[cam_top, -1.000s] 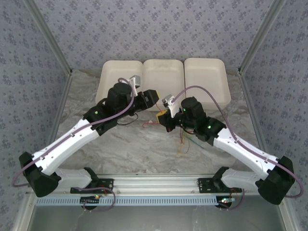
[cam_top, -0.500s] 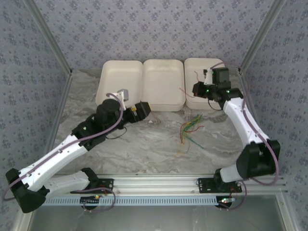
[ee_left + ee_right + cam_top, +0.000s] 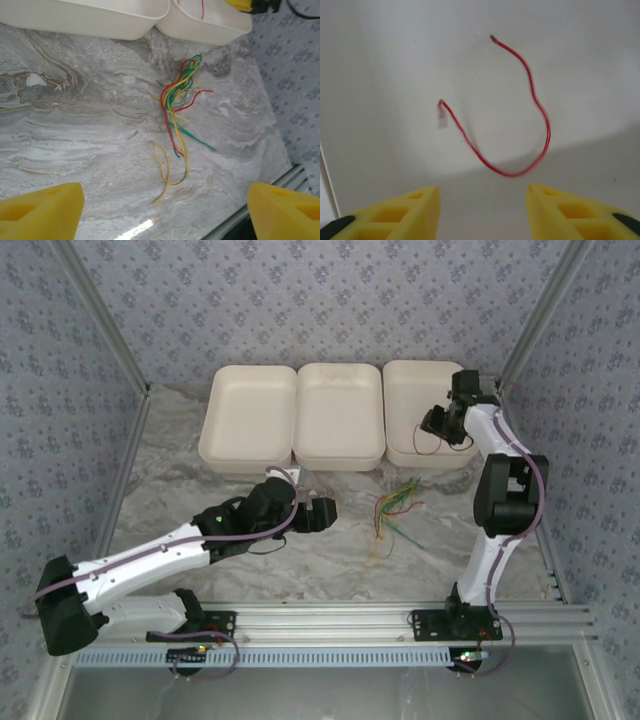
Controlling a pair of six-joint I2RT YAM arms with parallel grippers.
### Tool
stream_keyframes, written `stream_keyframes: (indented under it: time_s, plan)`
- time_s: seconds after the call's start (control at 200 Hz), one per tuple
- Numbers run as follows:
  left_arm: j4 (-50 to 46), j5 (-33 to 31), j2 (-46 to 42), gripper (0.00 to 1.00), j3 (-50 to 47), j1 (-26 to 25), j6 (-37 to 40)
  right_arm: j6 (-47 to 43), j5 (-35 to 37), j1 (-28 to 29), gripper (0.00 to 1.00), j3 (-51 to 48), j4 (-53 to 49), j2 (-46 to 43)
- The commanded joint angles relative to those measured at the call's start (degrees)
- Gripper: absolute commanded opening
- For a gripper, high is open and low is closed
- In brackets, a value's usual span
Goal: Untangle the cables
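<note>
Right gripper (image 3: 482, 216): yellow foam jaws spread wide, nothing between them. Single thin red wire (image 3: 512, 175) lies in a loose hook shape just ahead of the jaws, roughly centred between the fingertips and touching neither. It rests on the floor of the right-hand white foam tray (image 3: 425, 380). I read that strand as separated and dropped off, so this is the release end of one pull.

Left gripper (image 3: 162, 215): jaws also wide open, holding nothing. Well ahead of them, about on the centre line, sits the tangled bundle of red, green and yellow wires (image 3: 177, 112) on the grey marbled table top (image 3: 75, 125). The bundle is apart from both grippers. Its strands bunch tight at the end far from the jaws, near the trays. They fan out toward the jaws, with a yellow loop nearest the jaws and a green tail and a red tail splaying off to the right side.

My call is one strand out and most of the job left, since several wires are crossed over each other.

For the next move I'd bring one arm down to the fanned end and pick a single free tail. The green or red one on the right looks easiest. The jaws must shut on that strand alone, low to the table. The strands are thin and limp, so the risk is pinching two at once or dragging the whole bundle. I'd use the other arm to pin the tight end while pulling.
</note>
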Motion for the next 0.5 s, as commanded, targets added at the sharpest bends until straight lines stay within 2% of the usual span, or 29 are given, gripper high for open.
stream_keyframes:
  time_s: [0.0, 0.07, 0.16, 0.255, 0.37, 0.495]
  plan:
    - [2.9, -0.8, 3.5, 0.81, -1.1, -0.7, 0.7, 2.1, 4.3, 1.8, 0.54, -6.3, 2.6, -12.3]
    - [5.5, 0.8, 6.7, 0.80, -1.6, -0.7, 0.4, 4.3, 5.7, 2.9, 0.57, -13.4, 4.5, -20.1]
    - [8.5, 2.0, 11.7, 0.75, -1.3, -1.6, 0.1, 8.8, 5.3, 4.4, 0.68, -24.6, 7.1, -30.1]
    - [10.8, 2.1, 17.2, 0.70, 0.5, -3.0, 0.6, 13.0, 5.0, 7.8, 0.71, -34.3, 10.2, -37.5]
    - [12.9, 1.1, 22.9, 0.60, 2.3, -4.5, 0.3, 18.5, 7.4, 13.2, 0.68, -40.7, 11.2, -39.7]
    - [14.8, 0.4, 26.0, 0.56, 3.0, -5.8, -0.7, 20.8, 6.2, 13.6, 0.64, -45.7, 18.3, -37.4]
